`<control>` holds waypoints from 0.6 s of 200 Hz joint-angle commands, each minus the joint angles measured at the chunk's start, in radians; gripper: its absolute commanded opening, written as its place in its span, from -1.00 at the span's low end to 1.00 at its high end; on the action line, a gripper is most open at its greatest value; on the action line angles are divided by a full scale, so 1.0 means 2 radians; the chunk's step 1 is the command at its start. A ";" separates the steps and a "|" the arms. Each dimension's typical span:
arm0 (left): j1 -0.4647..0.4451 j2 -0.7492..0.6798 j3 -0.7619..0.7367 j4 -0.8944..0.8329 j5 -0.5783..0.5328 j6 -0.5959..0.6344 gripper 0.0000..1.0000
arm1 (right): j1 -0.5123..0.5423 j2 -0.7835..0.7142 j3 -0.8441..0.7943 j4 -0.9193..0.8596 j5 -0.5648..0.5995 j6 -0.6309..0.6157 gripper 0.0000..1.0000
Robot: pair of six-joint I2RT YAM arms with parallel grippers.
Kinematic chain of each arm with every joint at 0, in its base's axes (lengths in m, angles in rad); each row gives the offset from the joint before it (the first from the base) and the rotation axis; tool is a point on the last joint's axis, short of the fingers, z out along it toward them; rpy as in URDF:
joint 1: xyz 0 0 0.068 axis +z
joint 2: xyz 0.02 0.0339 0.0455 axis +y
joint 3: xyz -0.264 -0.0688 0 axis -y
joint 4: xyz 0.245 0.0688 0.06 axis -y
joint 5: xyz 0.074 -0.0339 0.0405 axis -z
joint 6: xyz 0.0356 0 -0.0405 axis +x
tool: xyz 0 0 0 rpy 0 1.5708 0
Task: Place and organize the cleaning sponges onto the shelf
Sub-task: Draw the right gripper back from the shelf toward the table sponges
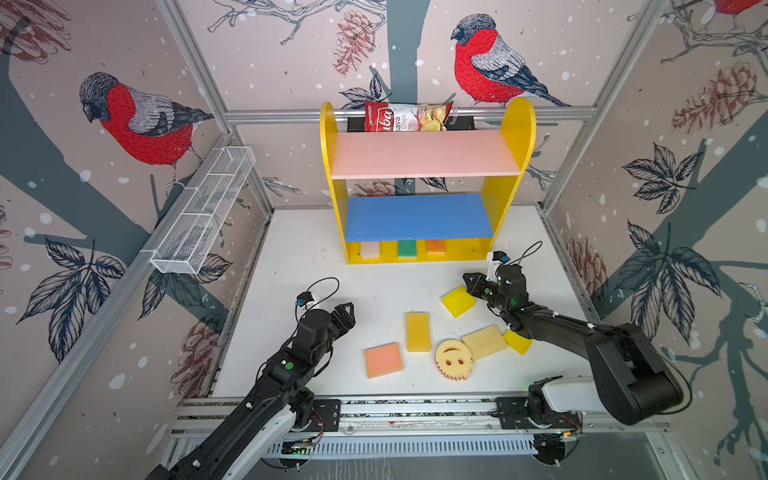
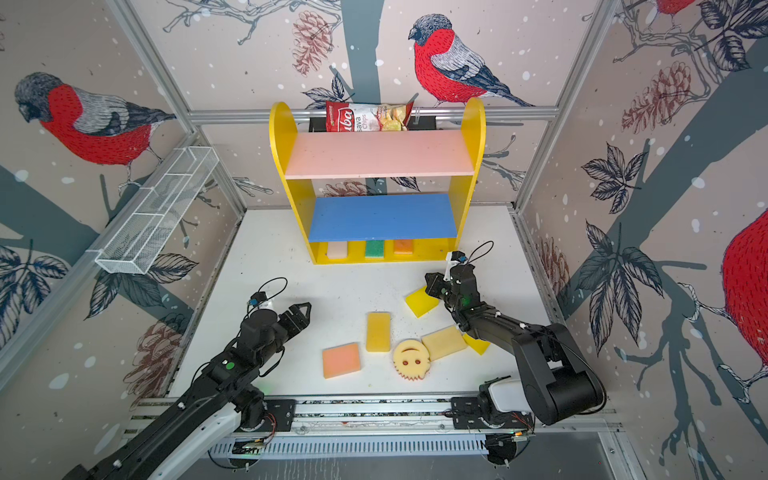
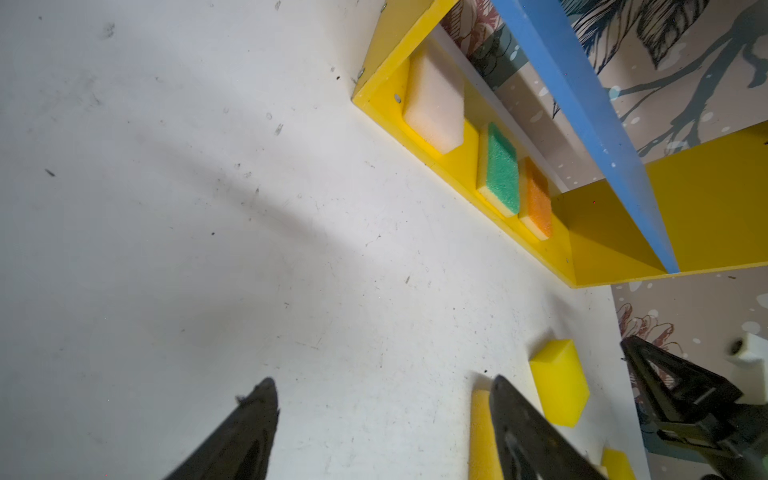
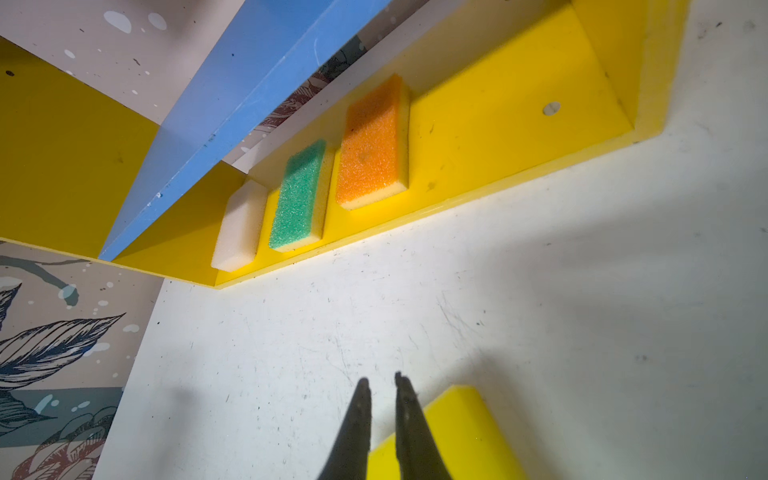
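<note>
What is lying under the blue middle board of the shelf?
On the yellow base under the blue middle board lie three sponges in a row: cream sponge, green sponge, orange sponge. In both top views the board covers their rear parts; the wrist views show them whole.
</note>
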 commanded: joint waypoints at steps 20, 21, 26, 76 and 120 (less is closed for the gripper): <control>-0.013 0.067 -0.011 0.097 0.030 -0.024 0.52 | -0.003 -0.014 -0.008 0.010 -0.018 -0.008 -0.79; -0.014 0.069 -0.011 0.100 0.030 -0.024 0.52 | -0.003 -0.014 -0.008 0.010 -0.018 -0.008 -0.79; -0.017 0.079 -0.012 0.111 0.030 -0.026 0.52 | -0.003 -0.014 -0.008 0.011 -0.018 -0.008 -0.79; -0.044 0.186 0.032 0.171 0.031 -0.002 0.49 | -0.006 0.026 -0.004 0.042 -0.055 0.012 -0.91; -0.044 0.226 0.031 0.221 0.041 0.009 0.49 | -0.007 0.071 0.008 0.056 -0.066 0.026 -0.76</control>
